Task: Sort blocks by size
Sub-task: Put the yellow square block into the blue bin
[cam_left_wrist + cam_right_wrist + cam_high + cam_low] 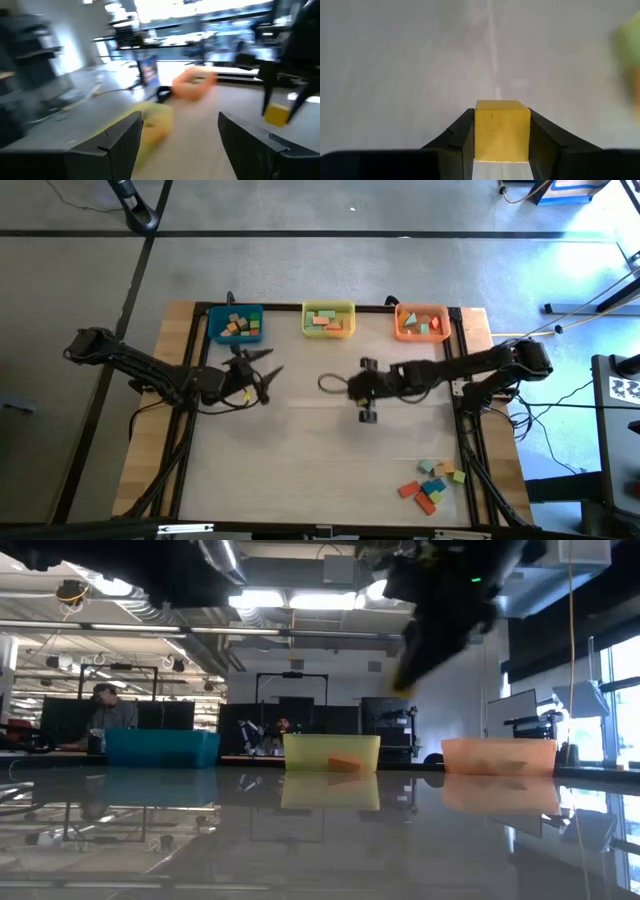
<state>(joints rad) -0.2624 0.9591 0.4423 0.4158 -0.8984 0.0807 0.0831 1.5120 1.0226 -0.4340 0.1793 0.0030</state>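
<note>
My right gripper [362,390] hangs over the middle of the table, shut on a small yellow cube [501,131]; the left wrist view also shows the cube [276,113]. My left gripper [272,365] is open and holds nothing. It stands left of centre, just in front of the blue bin [236,325]. Several loose blocks [430,483] in orange, teal, tan and green lie flat on the table at the near right. More blocks lie in the blue bin, the yellow bin [328,320] and the orange bin [421,323]. My right gripper pinches the yellow cube between its two fingers, one on each opposite side face [482,132]. The fingers slant downward, coming from the table's right side. The cube is lifted clear of the table, level between the fingers.
The three bins stand in a row along the far edge. A dark cable loop [332,383] lies near the right gripper. The black frame rails [462,380] run along the table's left and right sides. Bare tabletop [300,470] stretches across the near middle.
</note>
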